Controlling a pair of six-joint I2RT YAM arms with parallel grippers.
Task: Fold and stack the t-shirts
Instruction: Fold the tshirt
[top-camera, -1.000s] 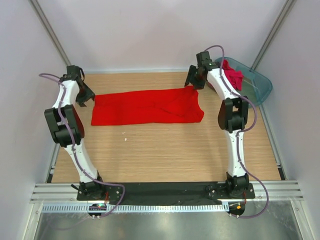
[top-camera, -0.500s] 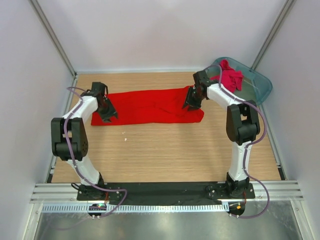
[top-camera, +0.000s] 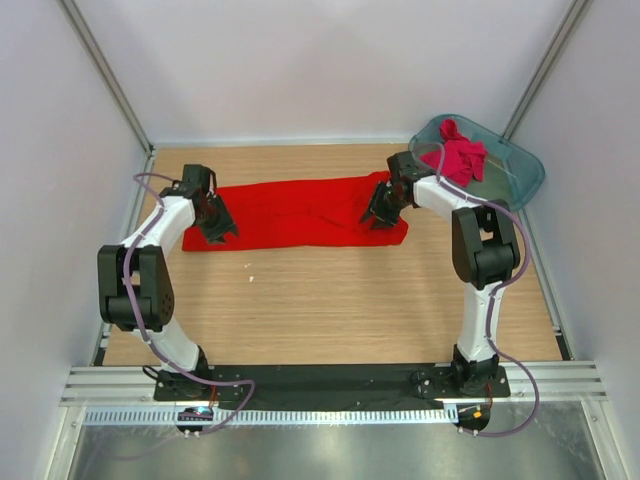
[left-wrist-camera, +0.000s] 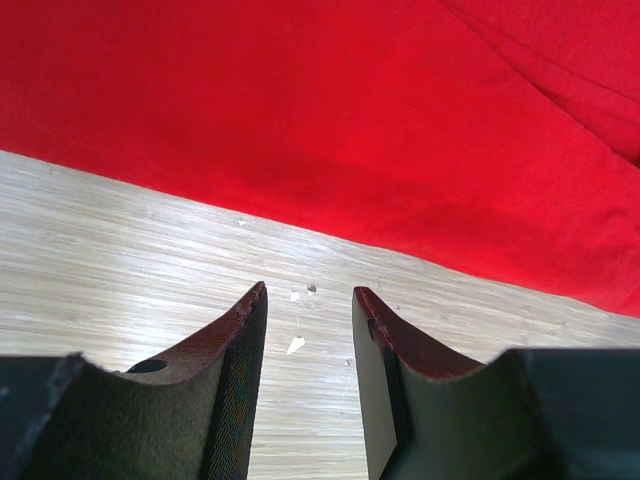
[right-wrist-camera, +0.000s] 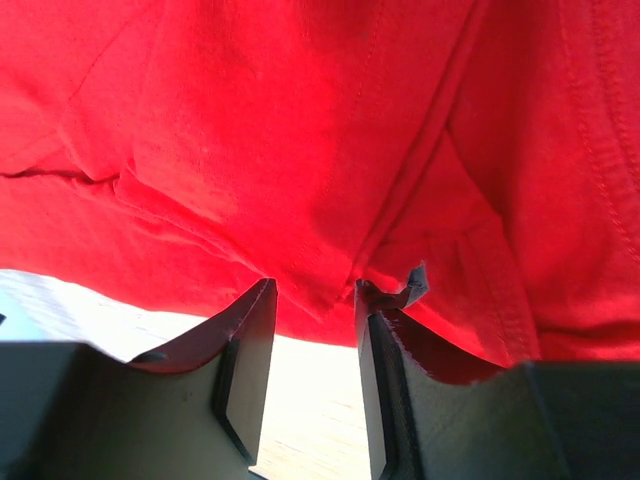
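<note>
Red t-shirt (top-camera: 300, 212) lies spread in a long band between the two grippers, flat on the wooden table (top-camera: 330, 300). The left gripper (left-wrist-camera: 308, 292) hangs low over bare wood, its fingers parted by a narrow gap with nothing between them. The shirt's near hem runs just ahead of its fingertips, not touching them. The right gripper (right-wrist-camera: 315, 285) is parted too (much the same narrow gap), its tips right at the shirt's creased edge. Seams and folds spread ahead of it, and a small dark grey flap of the finger's own covering stands at the tip of one finger. Whether cloth lies inside the gap I cannot tell. Beyond the right gripper, to its outer side, the crimson-pink t-shirt (top-camera: 458, 155) sits bunched in the teal tub (top-camera: 520, 175).
</note>
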